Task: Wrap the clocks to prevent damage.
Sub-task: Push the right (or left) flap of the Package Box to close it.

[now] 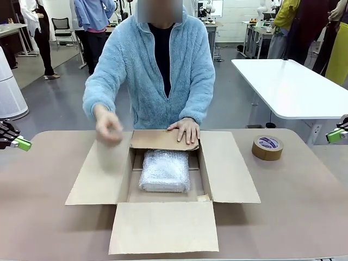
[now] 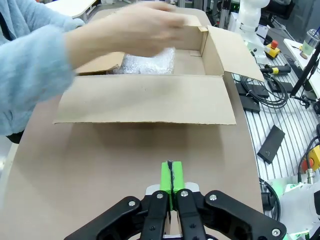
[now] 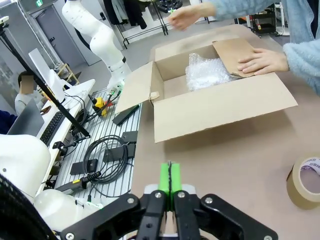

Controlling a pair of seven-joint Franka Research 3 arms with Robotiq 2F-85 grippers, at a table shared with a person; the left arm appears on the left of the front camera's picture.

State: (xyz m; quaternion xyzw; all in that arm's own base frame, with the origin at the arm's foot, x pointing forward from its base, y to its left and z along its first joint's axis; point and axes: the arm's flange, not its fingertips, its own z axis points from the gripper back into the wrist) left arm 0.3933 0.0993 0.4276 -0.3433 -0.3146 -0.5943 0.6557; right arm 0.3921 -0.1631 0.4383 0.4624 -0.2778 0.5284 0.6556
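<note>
Brown bench (image 1: 304, 190) before you carries an open cardboard box (image 1: 103, 174), with three flaps spread flat and the far flap pressed inward under the person's hand (image 1: 185, 130). The clocks (image 1: 165, 170), one bubble-wrapped bundle, lie on the box floor. The other hand (image 1: 109, 129) is blurred, perhaps empty. A tape roll (image 1: 267, 147) sits right of the box. Your left gripper (image 2: 171, 176) and right gripper (image 3: 170, 177) hover at the bench ends, pads together, holding nothing.

The clocks (image 1: 164, 170) are found enclosed in whitish bubble wrap, as one pillow-like bundle laid flat inside the open cardboard box (image 1: 98, 174).
</note>
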